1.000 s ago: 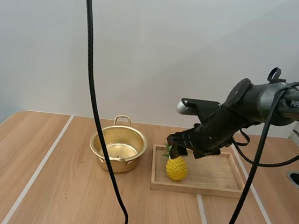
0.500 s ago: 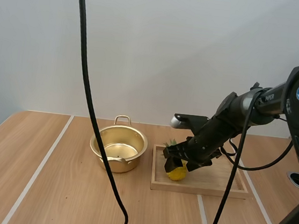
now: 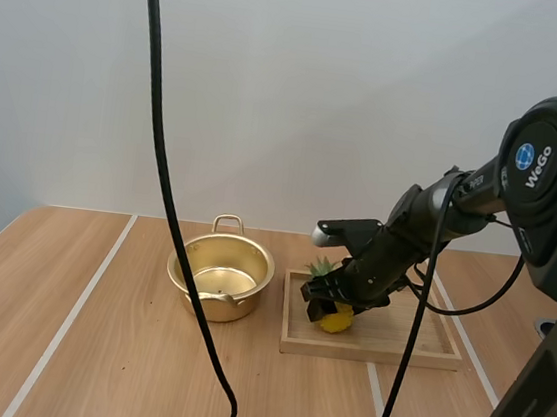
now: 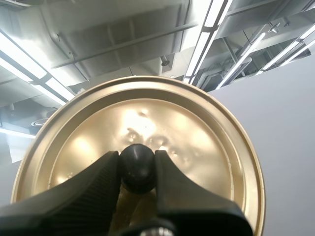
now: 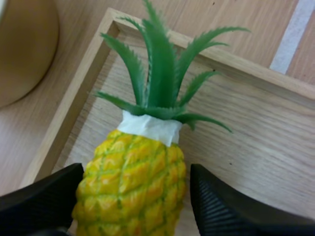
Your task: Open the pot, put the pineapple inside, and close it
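Observation:
A gold pot [image 3: 221, 274] stands open on the table, left of a wooden tray [image 3: 393, 347]. The yellow pineapple [image 3: 336, 321] with green leaves sits at the tray's left end. My right gripper [image 3: 331, 302] is down over it. In the right wrist view the pineapple [image 5: 133, 182] lies between the two black fingers [image 5: 39, 201] of my open right gripper [image 5: 135, 174], with a thin gap at one side. My left gripper [image 4: 138, 169] is shut on the black knob of the gold lid [image 4: 197, 142] and holds it up.
The pot's wall [image 5: 24, 49] is close beside the tray's rim [image 5: 64, 118]. Bare wooden table with pale stripes lies left of the pot and in front of the tray.
My right gripper has come down from just above the pineapple's leaves to straddle its body. The pot and the tray have stayed put.

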Robot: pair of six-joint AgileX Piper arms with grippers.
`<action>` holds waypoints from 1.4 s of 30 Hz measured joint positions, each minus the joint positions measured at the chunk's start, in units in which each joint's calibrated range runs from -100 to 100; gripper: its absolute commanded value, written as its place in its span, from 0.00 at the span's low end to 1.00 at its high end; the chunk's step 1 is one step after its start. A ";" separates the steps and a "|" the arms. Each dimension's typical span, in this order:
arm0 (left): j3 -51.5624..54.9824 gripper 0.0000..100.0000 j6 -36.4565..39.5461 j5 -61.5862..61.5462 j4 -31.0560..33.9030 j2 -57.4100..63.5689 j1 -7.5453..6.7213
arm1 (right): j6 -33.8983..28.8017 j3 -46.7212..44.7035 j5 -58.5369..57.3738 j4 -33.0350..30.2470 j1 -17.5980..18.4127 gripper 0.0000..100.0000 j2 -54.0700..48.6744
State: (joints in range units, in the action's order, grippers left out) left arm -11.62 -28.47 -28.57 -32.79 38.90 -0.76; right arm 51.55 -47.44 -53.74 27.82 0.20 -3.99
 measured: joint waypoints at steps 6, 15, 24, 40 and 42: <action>0.00 0.00 0.00 0.00 0.00 0.00 0.00 | -0.40 0.00 1.87 0.00 0.00 0.00 0.00; 0.00 0.00 0.00 -0.15 0.00 0.00 0.00 | -0.60 9.77 -7.39 0.62 0.00 0.00 -4.64; 0.00 0.00 0.00 -0.33 0.00 0.00 0.00 | -0.59 27.85 -16.97 4.40 0.00 0.00 -14.98; 0.00 0.00 0.00 -0.41 0.00 1.62 0.00 | 12.08 36.72 -19.01 17.58 2.88 0.00 -15.32; 0.00 0.00 0.00 -0.41 0.00 1.62 0.00 | 12.56 36.72 -21.15 17.56 4.15 0.00 -14.33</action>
State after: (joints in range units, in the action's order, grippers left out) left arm -11.62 -28.47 -28.98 -32.79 40.52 -0.76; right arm 64.11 -10.72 -74.89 45.38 4.35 -18.33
